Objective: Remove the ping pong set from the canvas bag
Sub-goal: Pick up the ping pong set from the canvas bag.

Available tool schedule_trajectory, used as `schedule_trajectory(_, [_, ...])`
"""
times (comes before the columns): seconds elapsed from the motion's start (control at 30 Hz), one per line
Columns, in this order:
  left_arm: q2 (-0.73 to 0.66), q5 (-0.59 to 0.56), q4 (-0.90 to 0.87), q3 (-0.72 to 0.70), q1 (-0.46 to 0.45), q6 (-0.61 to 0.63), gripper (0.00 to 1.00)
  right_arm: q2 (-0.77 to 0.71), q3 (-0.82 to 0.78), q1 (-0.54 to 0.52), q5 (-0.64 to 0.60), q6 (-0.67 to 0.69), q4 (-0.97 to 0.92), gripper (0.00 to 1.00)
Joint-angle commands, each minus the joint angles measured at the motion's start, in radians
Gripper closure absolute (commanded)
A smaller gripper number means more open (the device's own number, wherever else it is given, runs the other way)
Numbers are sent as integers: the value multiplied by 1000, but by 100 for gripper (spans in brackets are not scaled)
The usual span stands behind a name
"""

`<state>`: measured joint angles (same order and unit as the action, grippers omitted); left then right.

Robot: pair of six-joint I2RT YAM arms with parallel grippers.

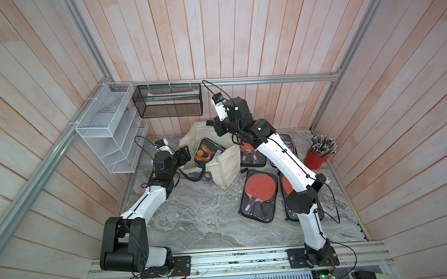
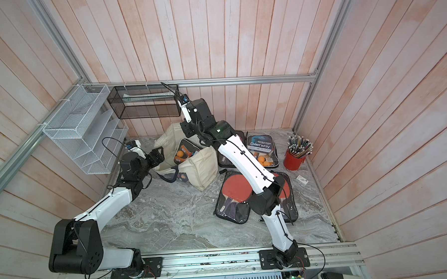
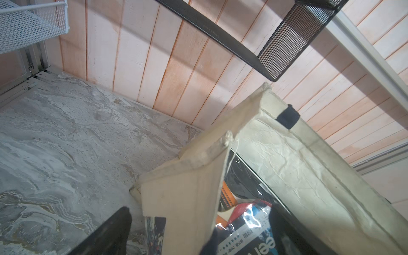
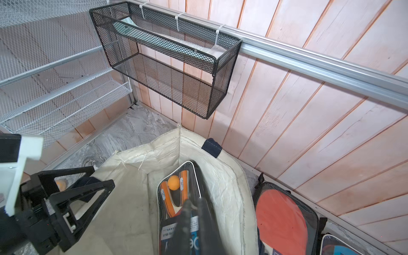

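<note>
One black zipped ping pong set (image 1: 208,154) is still inside the cream canvas bag (image 1: 227,171). Other sets (image 1: 260,195) lie out on the grey marble surface (image 1: 195,224). The left tool (image 1: 184,154) is spread wide at the bag's edge. The right tool (image 4: 194,202) is up above the bag, clear of the set.

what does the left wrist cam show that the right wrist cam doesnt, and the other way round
Only the left wrist view: a dark print on the outside of the canvas bag.

Only the right wrist view: a pale flat item lying in the black mesh basket, and a cased red paddle lying outside the bag, right beside it.

Both: the bag with its mouth open, the ping pong set inside it, the black basket, the white mesh rack and the plank wall.
</note>
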<state>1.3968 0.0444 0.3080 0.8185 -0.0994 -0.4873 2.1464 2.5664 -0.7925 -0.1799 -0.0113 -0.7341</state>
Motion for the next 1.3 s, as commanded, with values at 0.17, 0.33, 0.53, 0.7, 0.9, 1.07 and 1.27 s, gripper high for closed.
schedule_trajectory(0.17, [-18, -11, 11, -12, -2, 4, 0, 52, -38, -6, 45, -6, -5, 19])
schedule_trajectory(0.33, [-19, -14, 9, -17, -2, 9, 0, 108, -32, -4, 67, -5, -19, 23])
schedule_trajectory(0.53, [-16, -4, 17, -28, 0, 12, 76, 184, -16, 17, 106, -15, -37, 23])
schedule_trajectory(0.7, [-22, 0, 27, -53, 0, 9, 100, 228, -21, 39, 117, -21, -49, 22])
schedule_trajectory(0.9, [-29, 8, 43, -77, 0, 4, 100, 267, -27, 45, 98, -22, -58, 19])
schedule_trajectory(1.07, [-31, 12, 47, -83, -1, 3, 100, 304, -29, 53, 80, -28, -74, 5])
schedule_trajectory(1.27, [-36, 9, 53, -93, 0, 4, 100, 342, -34, 53, 73, -24, -94, 2])
